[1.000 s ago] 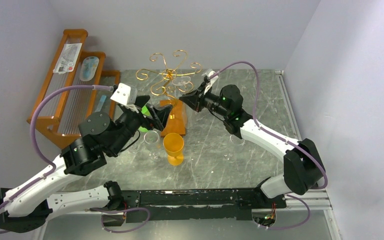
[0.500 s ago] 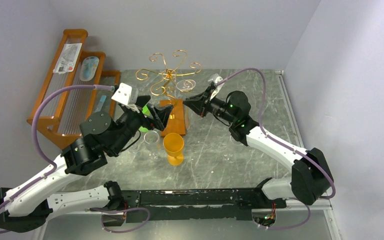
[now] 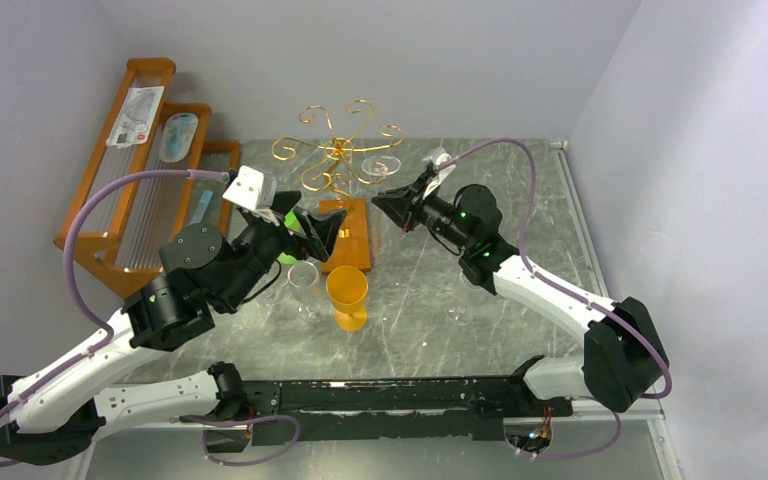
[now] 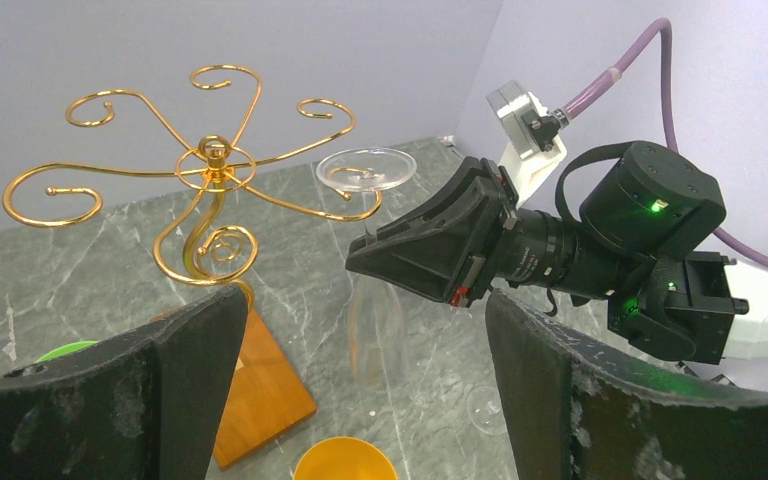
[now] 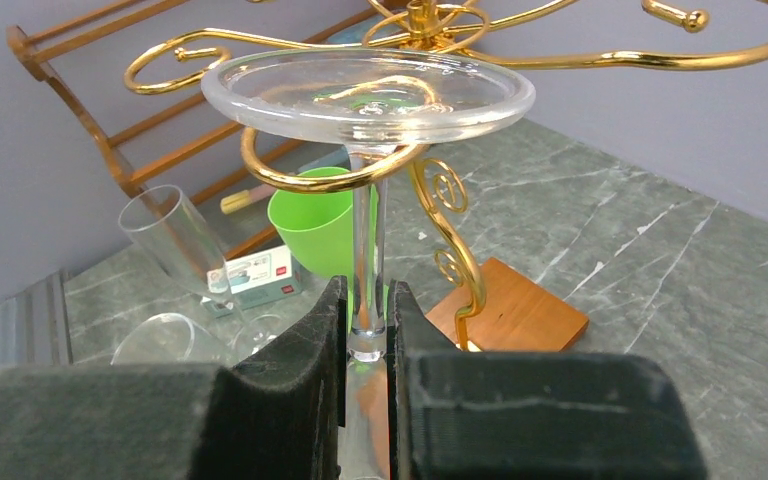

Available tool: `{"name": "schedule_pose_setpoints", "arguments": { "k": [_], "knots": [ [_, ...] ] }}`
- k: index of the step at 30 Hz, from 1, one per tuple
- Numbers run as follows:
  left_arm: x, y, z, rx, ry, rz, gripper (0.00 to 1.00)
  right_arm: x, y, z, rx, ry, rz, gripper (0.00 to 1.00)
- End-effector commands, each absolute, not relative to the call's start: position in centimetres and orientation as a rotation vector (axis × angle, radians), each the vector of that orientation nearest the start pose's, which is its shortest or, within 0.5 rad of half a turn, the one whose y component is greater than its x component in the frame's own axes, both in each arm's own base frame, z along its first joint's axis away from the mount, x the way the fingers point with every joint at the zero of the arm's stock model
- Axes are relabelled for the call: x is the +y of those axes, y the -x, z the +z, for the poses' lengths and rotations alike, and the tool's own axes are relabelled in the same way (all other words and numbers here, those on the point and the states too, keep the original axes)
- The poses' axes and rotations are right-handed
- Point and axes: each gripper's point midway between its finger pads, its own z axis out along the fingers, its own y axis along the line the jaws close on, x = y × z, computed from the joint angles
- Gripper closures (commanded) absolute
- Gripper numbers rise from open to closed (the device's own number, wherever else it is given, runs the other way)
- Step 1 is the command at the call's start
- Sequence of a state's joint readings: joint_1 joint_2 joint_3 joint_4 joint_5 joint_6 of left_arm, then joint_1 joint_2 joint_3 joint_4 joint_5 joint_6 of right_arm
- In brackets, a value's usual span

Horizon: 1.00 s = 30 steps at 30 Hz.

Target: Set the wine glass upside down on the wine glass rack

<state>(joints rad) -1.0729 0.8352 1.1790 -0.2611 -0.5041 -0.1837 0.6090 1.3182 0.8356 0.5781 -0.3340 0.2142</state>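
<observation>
The clear wine glass (image 3: pixel 380 168) hangs upside down, its round foot (image 5: pixel 368 95) resting on a curled arm of the gold wire wine glass rack (image 3: pixel 338 150). The rack's orange-brown base (image 3: pixel 348 232) lies below. My right gripper (image 5: pixel 365 300) is shut on the glass stem just above the bowl; it reaches in from the right (image 3: pixel 384 199). The left wrist view shows the glass (image 4: pixel 365 168), the rack (image 4: pixel 215 155) and the right gripper (image 4: pixel 360 255). My left gripper (image 4: pixel 362 295) is open and empty, hovering near the rack's base (image 3: pixel 325 225).
An orange goblet (image 3: pixel 347 295) and a clear glass (image 3: pixel 303 278) stand in front of the rack base. A green cup (image 5: pixel 320 220), a small box (image 5: pixel 255 275) and a flute glass (image 5: pixel 175 235) sit left of it. A stepped wooden shelf (image 3: pixel 150 170) stands at the back left.
My right gripper has drawn back to the right with the wine glass, and the glass foot has shifted right along the rack's arm. The left arm has not moved.
</observation>
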Motion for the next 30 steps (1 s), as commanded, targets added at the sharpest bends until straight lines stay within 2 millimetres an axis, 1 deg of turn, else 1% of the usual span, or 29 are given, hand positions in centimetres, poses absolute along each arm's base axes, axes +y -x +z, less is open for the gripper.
{"name": "schedule_pose_setpoints", "arguments": {
  "k": [1,7,10,13,17,19,22,26,30],
  "knots": [
    [-21.4,-20.3,42.9,1.511,-0.273,-0.642,0.07,30.5,-33.0,29.8,1.418,0.537,0.891,1.0],
    [-21.6,-20.3,42.7,1.515,-0.277,-0.642,0.07,30.9,-34.0,29.2,1.462,0.525,0.88,1.0],
    [-21.6,-20.3,42.7,1.516,-0.28,-0.641,0.07,31.0,-34.2,28.8,1.481,0.521,0.881,1.0],
    [-21.6,-20.3,42.5,1.519,-0.283,-0.64,0.06,31.1,-34.3,28.3,1.504,0.53,0.876,0.94],
    [-21.4,-20.1,42.9,1.517,-0.302,-0.632,0.05,31.2,-33.5,28.0,1.489,0.583,0.883,0.8],
    [-21.4,-20.0,43.1,1.513,-0.309,-0.634,0.05,31.0,-33.2,27.9,1.483,0.59,0.88,0.75],
    [-21.3,-19.8,43.0,1.512,-0.315,-0.638,0.04,30.8,-32.8,27.9,1.485,0.587,0.884,0.7],
    [-21.2,-19.7,42.8,1.538,-0.326,-0.63,0.04,30.3,-31.7,28.8,1.488,0.555,0.93,0.63],
    [-21.1,-19.3,42.6,1.565,-0.346,-0.634,0.04,29.4,-30.9,28.1,1.533,0.51,0.931,0.57]
  ]
}}
